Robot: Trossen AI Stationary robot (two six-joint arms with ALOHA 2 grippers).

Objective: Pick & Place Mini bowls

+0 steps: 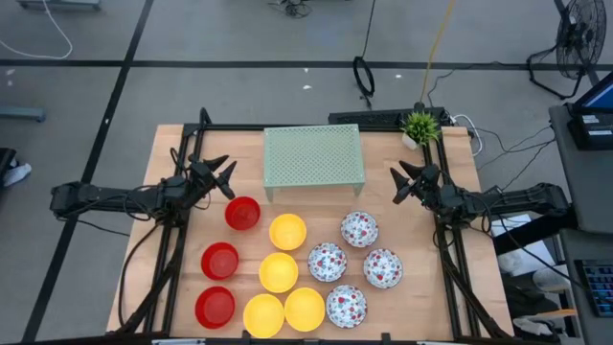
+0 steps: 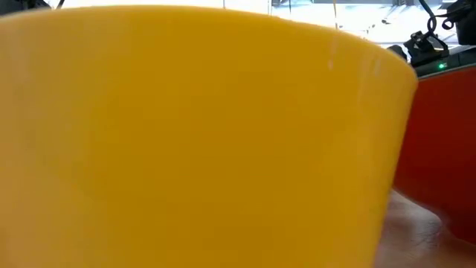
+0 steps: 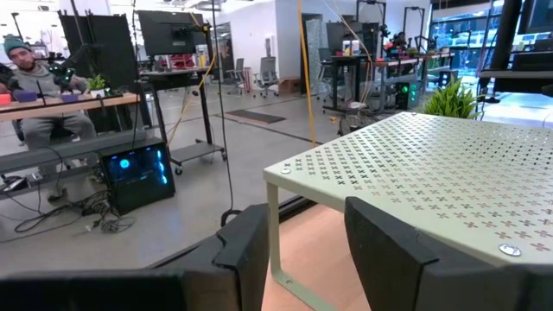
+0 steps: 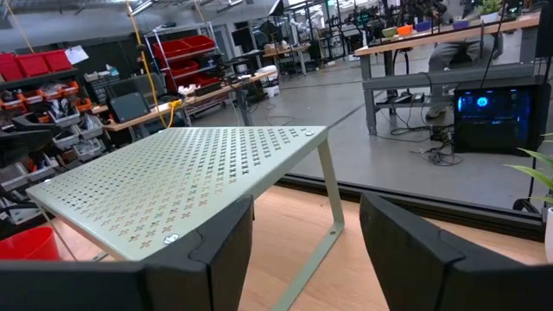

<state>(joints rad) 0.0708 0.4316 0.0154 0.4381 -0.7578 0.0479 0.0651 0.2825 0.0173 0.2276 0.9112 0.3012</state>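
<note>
The mini bowls stand upright on their bases on the near half of the wooden table (image 1: pixel 479 287). Three are red (image 1: pixel 219 261), several are yellow (image 1: pixel 279 272), and several are white with red floral speckles (image 1: pixel 327 262). One yellow bowl (image 2: pixel 193 141) fills the low view, with a red bowl (image 2: pixel 446 149) beside it. My left gripper (image 1: pixel 222 177) hovers open at the left, beyond the farthest red bowl (image 1: pixel 242 213). Level with it at the right, my right gripper (image 1: pixel 400 182) also stands open. Both point toward the pale green mesh rack (image 1: pixel 313 155) and hold nothing.
The mesh rack stands on its legs at the table's far middle, seen close ahead of my left gripper (image 3: pixel 307 225) and my right gripper (image 4: pixel 307 216). A small potted plant (image 1: pixel 420 125) sits at the far right corner. A person (image 3: pixel 34 78) sits at a desk beyond the table.
</note>
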